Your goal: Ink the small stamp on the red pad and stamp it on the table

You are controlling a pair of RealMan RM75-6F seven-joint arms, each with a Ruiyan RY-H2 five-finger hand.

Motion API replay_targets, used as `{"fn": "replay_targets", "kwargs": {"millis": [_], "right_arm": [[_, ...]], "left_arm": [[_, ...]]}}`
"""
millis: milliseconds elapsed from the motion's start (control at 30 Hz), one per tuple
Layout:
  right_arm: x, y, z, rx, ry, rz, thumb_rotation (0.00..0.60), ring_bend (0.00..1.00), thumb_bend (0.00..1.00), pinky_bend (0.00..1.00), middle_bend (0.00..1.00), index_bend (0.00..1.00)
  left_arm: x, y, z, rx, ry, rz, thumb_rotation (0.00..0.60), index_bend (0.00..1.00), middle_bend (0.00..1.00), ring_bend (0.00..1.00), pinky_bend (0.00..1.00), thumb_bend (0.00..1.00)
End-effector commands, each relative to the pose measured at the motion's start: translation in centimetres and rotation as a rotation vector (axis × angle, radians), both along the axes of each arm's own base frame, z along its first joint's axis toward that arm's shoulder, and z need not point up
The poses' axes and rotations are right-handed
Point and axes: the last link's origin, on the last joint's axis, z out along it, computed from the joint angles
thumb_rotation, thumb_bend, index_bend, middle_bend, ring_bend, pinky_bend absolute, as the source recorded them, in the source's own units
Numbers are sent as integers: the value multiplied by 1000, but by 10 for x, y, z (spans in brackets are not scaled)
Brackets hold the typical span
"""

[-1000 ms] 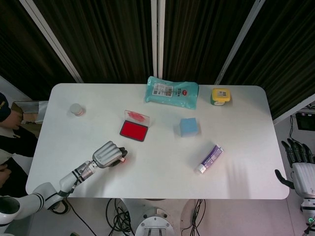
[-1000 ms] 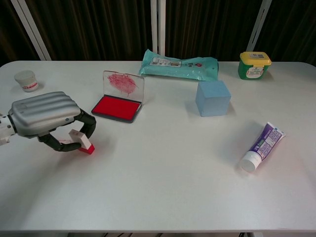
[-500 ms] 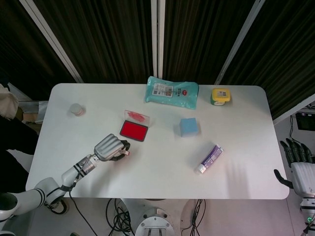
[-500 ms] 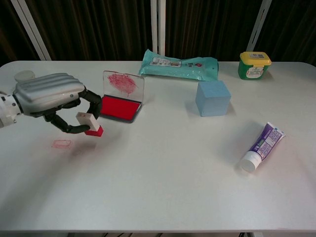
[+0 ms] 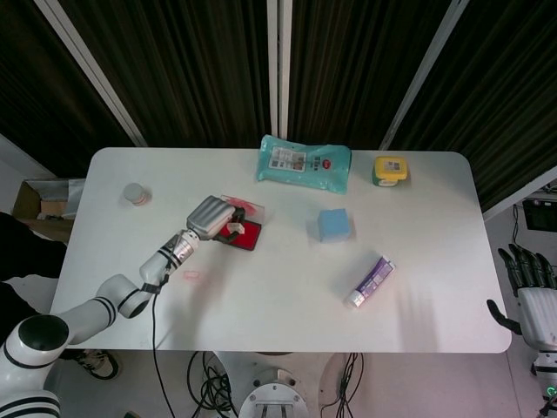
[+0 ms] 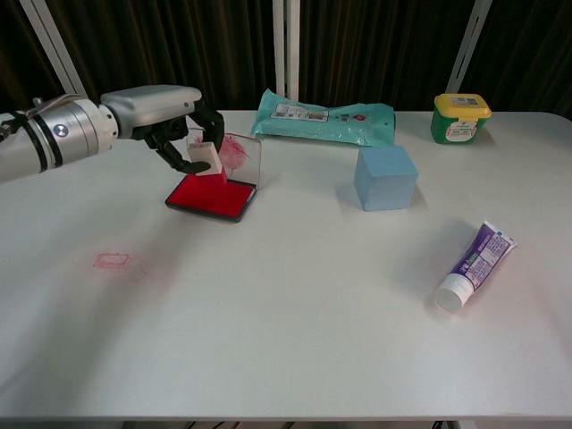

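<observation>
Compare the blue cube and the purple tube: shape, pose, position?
The blue cube is a plain, unmarked block resting flat on one face; the purple tube is long, printed with a label and white-capped, lying on its side at an angle. The blue cube sits nearer the teal wipes pack; the purple tube lies closer to the table's near edge. Both rest on the table, untouched by either robot hand.

The left hand (image 6: 165, 112) reaches forward on an outstretched arm, fingers pinching the small stamp (image 6: 206, 159), while the right hand (image 5: 533, 296) (fingers spread) hangs beside the worktop (image 6: 295, 313).
</observation>
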Motion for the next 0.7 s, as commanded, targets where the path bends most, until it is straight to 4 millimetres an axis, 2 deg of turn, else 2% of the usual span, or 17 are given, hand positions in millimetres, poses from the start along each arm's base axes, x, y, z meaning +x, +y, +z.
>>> {"fn": "replay_targets", "kwargs": {"millis": [33, 267, 700], "right_arm": [[0, 0, 1, -2, -1, -1, 600, 0, 206, 0, 0, 0], [-5, 1, 6, -17, 0, -20, 600, 0, 206, 0, 0, 0], [-7, 0, 2, -2, 2, -25, 600, 0, 207, 0, 0, 0]], "left_arm": [[6, 12, -13, -14, 5, 38, 600, 588, 592, 988, 1000, 450], [-3, 14, -26, -26, 41, 56, 600, 588, 592, 989, 1000, 453], [-13, 8, -39, -25, 98, 20, 600, 588, 592, 990, 1000, 459]]}}
